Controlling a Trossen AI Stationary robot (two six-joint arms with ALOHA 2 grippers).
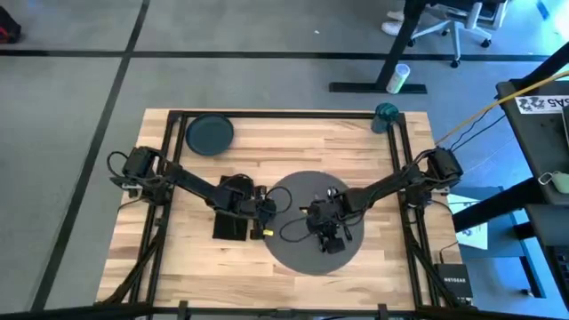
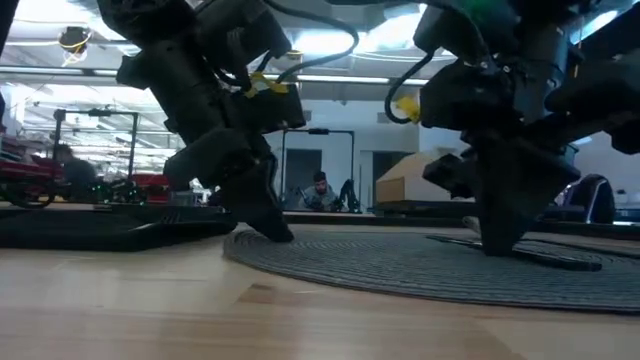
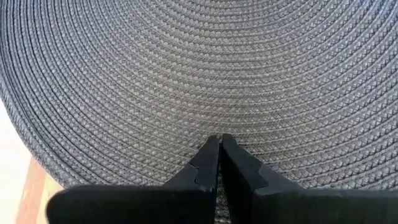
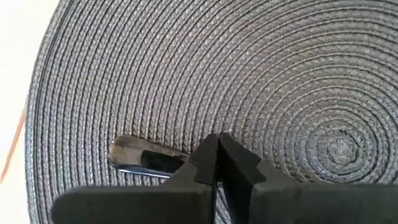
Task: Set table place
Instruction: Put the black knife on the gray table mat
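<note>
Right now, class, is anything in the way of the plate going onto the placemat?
Yes. The plate is off the placemat, where the left gripper sits at the edge and the right gripper near the middle, over a metal utensil.

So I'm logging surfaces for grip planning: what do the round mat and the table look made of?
The placemat looks like woven grey cord, matte, coiled in concentric braided rings. The table looks like pale butcher-block wood: parallel planks with a slight sheen.

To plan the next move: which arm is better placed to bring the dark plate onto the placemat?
Left. The plate lies in the far corner on the left arm's side, and the left tool, at the placemat's left edge, is nearer than the right tool.
</note>
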